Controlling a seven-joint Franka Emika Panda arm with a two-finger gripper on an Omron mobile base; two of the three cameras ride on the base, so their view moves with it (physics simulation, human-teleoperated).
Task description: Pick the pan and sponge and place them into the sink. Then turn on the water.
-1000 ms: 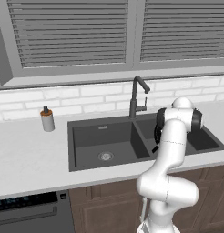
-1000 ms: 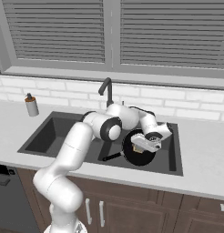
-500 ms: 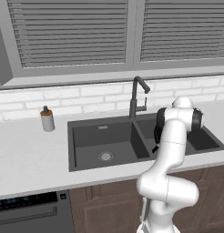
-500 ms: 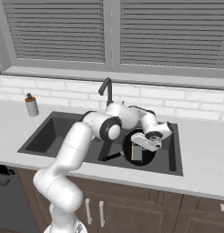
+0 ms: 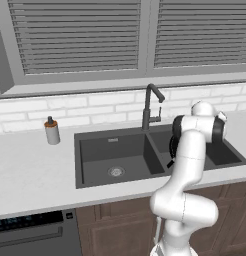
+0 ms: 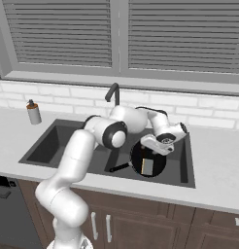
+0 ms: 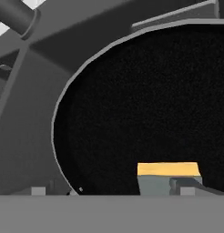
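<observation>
The pan [image 6: 149, 160] lies in the right basin of the sink [image 6: 58, 141], handle toward the left basin, with the sponge [image 6: 147, 167], yellow over grey, resting on it. The gripper [image 6: 155, 148] hangs just above them; whether its fingers are apart or together cannot be told. A small bottle [image 5: 52, 131] stands on the counter [image 5: 30, 175] near the sink's left edge, with no writing legible.
</observation>
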